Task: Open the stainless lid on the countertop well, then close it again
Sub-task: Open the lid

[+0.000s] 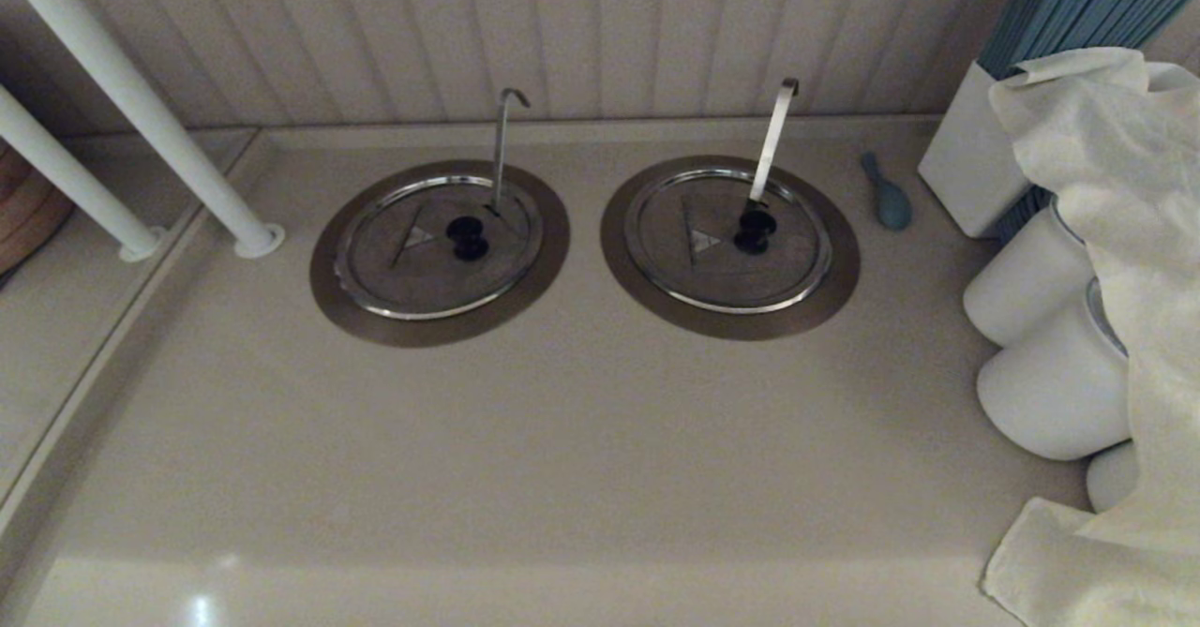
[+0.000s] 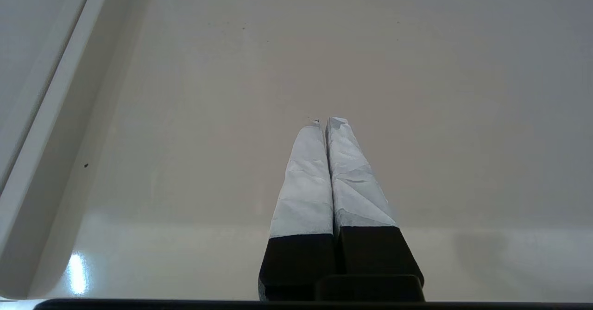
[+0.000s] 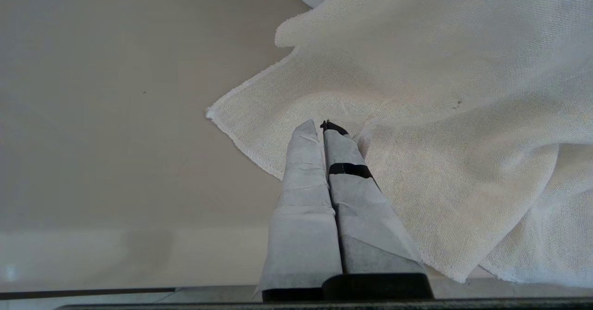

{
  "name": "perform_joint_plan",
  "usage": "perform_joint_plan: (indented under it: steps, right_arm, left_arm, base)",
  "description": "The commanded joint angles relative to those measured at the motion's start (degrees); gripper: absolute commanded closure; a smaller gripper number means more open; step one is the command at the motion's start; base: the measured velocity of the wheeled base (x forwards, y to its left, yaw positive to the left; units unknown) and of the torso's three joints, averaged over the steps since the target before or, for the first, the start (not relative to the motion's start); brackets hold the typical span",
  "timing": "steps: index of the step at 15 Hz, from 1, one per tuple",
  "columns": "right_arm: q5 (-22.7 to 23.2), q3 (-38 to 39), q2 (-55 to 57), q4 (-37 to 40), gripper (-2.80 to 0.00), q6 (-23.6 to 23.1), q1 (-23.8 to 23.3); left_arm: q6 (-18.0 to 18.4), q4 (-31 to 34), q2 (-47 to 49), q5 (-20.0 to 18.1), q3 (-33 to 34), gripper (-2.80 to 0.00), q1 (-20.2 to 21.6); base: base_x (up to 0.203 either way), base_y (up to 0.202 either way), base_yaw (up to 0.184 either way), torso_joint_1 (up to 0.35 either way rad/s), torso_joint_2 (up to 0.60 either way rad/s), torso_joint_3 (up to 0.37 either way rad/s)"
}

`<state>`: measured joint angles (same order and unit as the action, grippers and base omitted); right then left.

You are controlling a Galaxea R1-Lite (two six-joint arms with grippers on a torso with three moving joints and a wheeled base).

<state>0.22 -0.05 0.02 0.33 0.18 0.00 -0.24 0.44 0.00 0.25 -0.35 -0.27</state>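
Lid (image 1: pixel 412 252): flat on well (image 1: pixel 337 308), thin hooked handle; judged rigid, light, slippery; grip black knob (image 1: pixel 467 237). Left tool (image 2: pixel 324 123), right tool (image 3: pixel 323 124): fingers pressed together, above worktop (image 1: pixel 562 440).

The stainless lid (image 1: pixel 439 245), a round brushed-steel disc with a shiny raised rim, black knob and triangular mark, lies flat and closed over the countertop well (image 1: pixel 440 252), whose wide dull flange rings it; a thin hook-tipped handle stands through it.
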Motion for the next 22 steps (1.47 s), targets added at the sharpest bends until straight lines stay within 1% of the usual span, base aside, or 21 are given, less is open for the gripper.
perform_joint_plan:
  steps: [1, 3, 4, 6, 7, 9, 12, 14, 16, 18, 20, 22]
  right_arm:
    - [0.0, 0.0, 0.0, 0.0, 0.0, 0.0, 0.0]
    - [0.0, 0.0, 0.0, 0.0, 0.0, 0.0, 0.0]
    - [0.0, 0.0, 0.0, 0.0, 0.0, 0.0, 0.0]
    - [0.0, 0.0, 0.0, 0.0, 0.0, 0.0, 0.0]
    - [0.0, 0.0, 0.0, 0.0, 0.0, 0.0, 0.1]
    - [0.0, 0.0, 0.0, 0.0, 0.0, 0.0, 0.0]
    - [0.0, 0.0, 0.0, 0.0, 0.0, 0.0, 0.0]
    - [0.0, 0.0, 0.0, 0.0, 0.0, 0.0, 0.0]
    - [0.0, 0.0, 0.0, 0.0, 0.0, 0.0, 0.0]
    - [0.0, 0.0, 0.0, 0.0, 0.0, 0.0, 0.0]
    - [0.0, 0.0, 0.0, 0.0, 0.0, 0.0, 0.0]
    - [0.0, 0.0, 0.0, 0.0, 0.0, 0.0, 0.1]
  left_arm:
    - [-0.3, 0.0, 0.1, 0.1, 0.0, 0.0, 0.0]
    - [-0.3, -2.2, 0.1, 0.3, -0.9, 0.0, 0.0]
    - [-0.4, -2.7, 0.1, 0.5, -3.4, 0.0, 0.0]
    - [-0.3, -0.1, 1.7, 0.1, -11.8, 0.0, 0.0]
    - [-0.3, 1.5, 4.1, -0.5, -15.6, 0.0, 0.0]
    - [-0.2, 2.7, 11.1, -1.2, -20.9, 0.0, 0.0]
    - [-0.3, 1.3, 24.4, -1.3, -28.2, 0.0, 0.0]
    - [-0.2, -3.9, 35.1, -0.9, -31.4, 0.0, 0.0]
    - [-0.1, -13.1, 45.8, -0.5, -33.9, 0.0, 0.0]
    - [-0.2, -19.9, 55.2, -0.2, -36.8, 0.0, 0.0]
    - [-0.5, -24.5, 63.9, -0.1, -40.0, 0.0, -0.8]
    - [-1.2, -27.8, 71.0, 0.6, -43.3, 0.0, -3.2]
  base:
    - [0.0, 0.0, 0.0, 0.0, 0.0, 0.0]
    - [0.0, 0.0, 0.0, 0.0, 0.0, 0.0]
    - [0.0, 0.0, 0.0, 0.0, 0.0, 0.0]
    - [0.0, 0.0, 0.0, 0.0, 0.0, 0.0]
    - [0.0, 0.0, 0.0, 0.0, 0.0, 0.0]
    - [0.0, 0.0, 0.0, 0.0, 0.0, 0.0]
    - [0.0, 0.0, 0.0, 0.0, 0.0, 0.0]
    - [0.0, 0.0, 0.0, 0.0, 0.0, 0.0]
    - [0.0, 0.0, 0.0, 0.0, 0.0, 0.0]
    - [0.0, 0.0, 0.0, 0.0, 0.0, 0.0]
    - [0.0, 0.0, 0.0, 0.0, 0.0, 0.0]
    - [0.0, 0.0, 0.0, 0.0, 0.0, 0.0]
